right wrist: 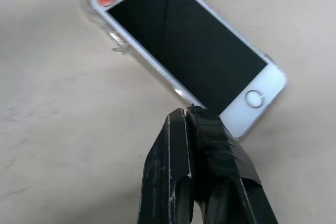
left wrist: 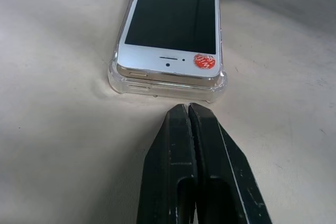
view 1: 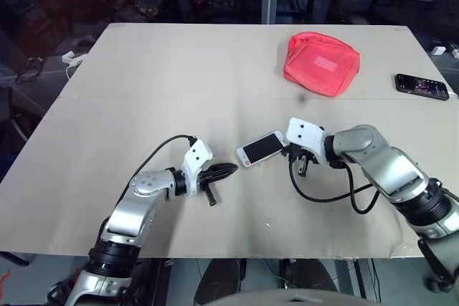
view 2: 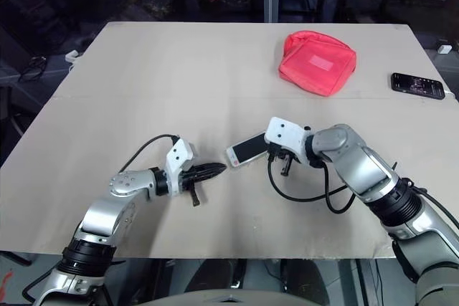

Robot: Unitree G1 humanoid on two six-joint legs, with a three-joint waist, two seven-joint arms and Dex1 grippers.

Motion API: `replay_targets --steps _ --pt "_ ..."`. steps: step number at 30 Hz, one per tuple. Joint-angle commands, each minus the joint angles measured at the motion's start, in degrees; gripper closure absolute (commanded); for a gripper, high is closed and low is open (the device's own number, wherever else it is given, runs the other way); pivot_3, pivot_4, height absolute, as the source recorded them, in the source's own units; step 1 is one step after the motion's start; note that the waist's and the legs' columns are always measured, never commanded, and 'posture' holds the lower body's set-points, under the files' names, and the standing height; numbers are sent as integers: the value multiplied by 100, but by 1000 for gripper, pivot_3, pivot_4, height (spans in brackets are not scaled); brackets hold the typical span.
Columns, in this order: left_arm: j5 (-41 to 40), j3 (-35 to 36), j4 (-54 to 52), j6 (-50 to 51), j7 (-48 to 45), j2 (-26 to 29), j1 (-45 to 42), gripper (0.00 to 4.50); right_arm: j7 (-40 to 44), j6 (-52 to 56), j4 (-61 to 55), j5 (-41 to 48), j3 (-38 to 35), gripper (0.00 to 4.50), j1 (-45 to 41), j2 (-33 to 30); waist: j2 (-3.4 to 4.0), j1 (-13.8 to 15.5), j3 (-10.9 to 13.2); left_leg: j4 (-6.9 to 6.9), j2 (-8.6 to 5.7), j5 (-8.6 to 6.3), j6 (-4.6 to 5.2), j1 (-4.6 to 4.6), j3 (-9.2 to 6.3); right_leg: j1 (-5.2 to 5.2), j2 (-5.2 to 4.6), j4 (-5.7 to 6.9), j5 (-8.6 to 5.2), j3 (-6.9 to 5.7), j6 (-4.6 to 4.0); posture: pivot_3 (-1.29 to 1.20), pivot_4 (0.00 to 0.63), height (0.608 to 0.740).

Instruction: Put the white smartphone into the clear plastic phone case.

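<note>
The white smartphone [view 1: 262, 147] lay screen-up near the middle of the tabletop [view 1: 143, 84], seated in the clear plastic phone case [left wrist: 122, 81], whose glossy rim projected beyond the phone's earpiece end and along its long side. At that end the phone's edge stood slightly above the case rim, so complete seating could not be confirmed. A small red sticker [left wrist: 204, 61] marked the phone's face beside the earpiece.

The left end effector [view 1: 228, 170], fingers pressed together and holding nothing, pointed at the phone's earpiece end, just short of the case corner. The right end effector [right wrist: 191, 112], fingers likewise pressed together and empty, came in at the opposite, home-button end, its tip at the phone's long edge there; contact could not be determined.

Beyond the phone, toward the far edge, sat a red fabric pouch [view 1: 320, 62]; a black smartphone [view 1: 422, 85] lay near the right edge, well apart from the phone. Bare tabletop surrounded the phone on its far and near sides.
</note>
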Motion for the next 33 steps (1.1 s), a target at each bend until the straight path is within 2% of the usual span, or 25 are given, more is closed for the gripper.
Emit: replay_targets --steps 1,5,7,9,12,15,22,27,33 --pt "-94 -21 -226 134 99 -47 24 4464 226 164 -376 460 -637 4497 -4 -164 0 2 0 0 0 0 0 0 0 0 0 0 0 0 0 0 150 740" --pt "-110 14 -326 305 228 -68 19 4464 -355 -457 632 -75 -898 4497 -198 -246 -1 0 0 0 0 -1 1 2 0 2 0 1 0 0 0 0 150 740" --pt "-101 33 -322 374 326 -98 -16 4464 -550 -977 1282 -370 -763 4497 -354 -121 0 -1 0 0 -1 0 0 3 1 3 -1 1 0 1 0 0 150 740" --pt "-90 44 -318 436 428 -134 -56 4464 -673 -1391 1929 -482 -638 4497 -523 266 0 -14 0 -1 -1 0 -1 3 2 0 0 2 0 1 0 0 150 740" --pt "-100 51 -347 514 532 -162 -87 4464 -618 -1874 2660 -575 -493 4497 -607 765 0 -90 1 -4 1 2 -3 6 3 0 5 7 0 3 0 0 150 740" --pt "-138 88 -394 597 616 -152 -104 4464 -230 -2161 2986 -521 -390 4497 -490 915 1 -107 3 -2 0 2 -2 2 3 -1 3 5 0 2 0 0 150 740" --pt "-140 112 -418 644 686 -113 -76 4464 725 -1777 2179 160 -596 4497 129 735 1 -128 2 -5 1 1 -2 8 2 2 3 6 0 2 0 0 150 740" --pt "-129 76 -349 598 582 -66 -124 4464 441 -1141 1198 480 -1087 4497 885 607 2 -135 2 -6 2 0 -1 8 2 3 3 5 0 5 0 0 150 740" --pt "-121 -76 -107 483 196 88 -392 4464 162 -114 -582 995 -1512 4497 1929 279 4 -91 5 -6 1 0 -2 -5 -6 -2 1 -1 0 -1 -1 0 150 740"
